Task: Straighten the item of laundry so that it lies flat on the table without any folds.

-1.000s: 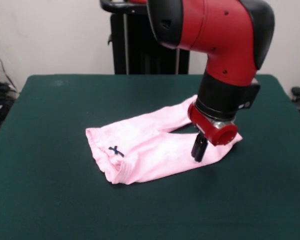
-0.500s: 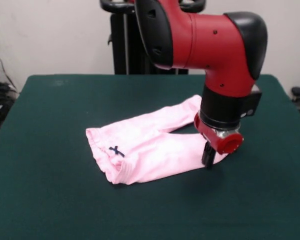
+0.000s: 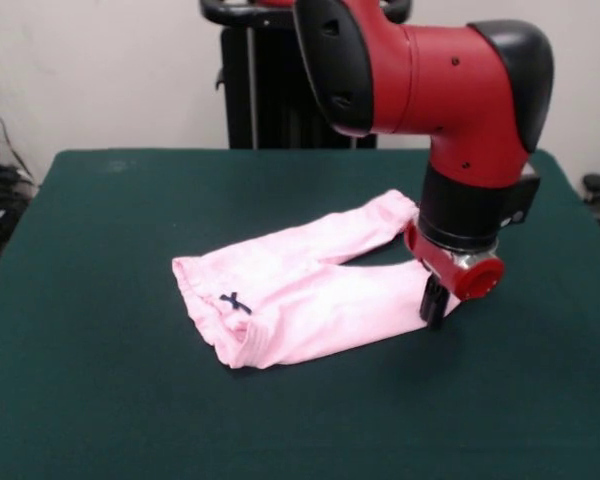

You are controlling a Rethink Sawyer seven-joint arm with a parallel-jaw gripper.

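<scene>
Your gripper [image 3: 435, 302] sits on the baby pants' [image 3: 300, 290] nearer leg cuff, probably to drag it straight. Can't tell if the fingers are pinching. Pants lie mid-bench [image 3: 100, 400].

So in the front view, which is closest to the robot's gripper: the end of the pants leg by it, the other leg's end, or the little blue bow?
Counting out from the gripper:
1. The nearer leg's end, right at the gripper.
2. The other leg's end, farther back on the table.
3. The blue bow, far off at the waistband end of the pants.
</scene>
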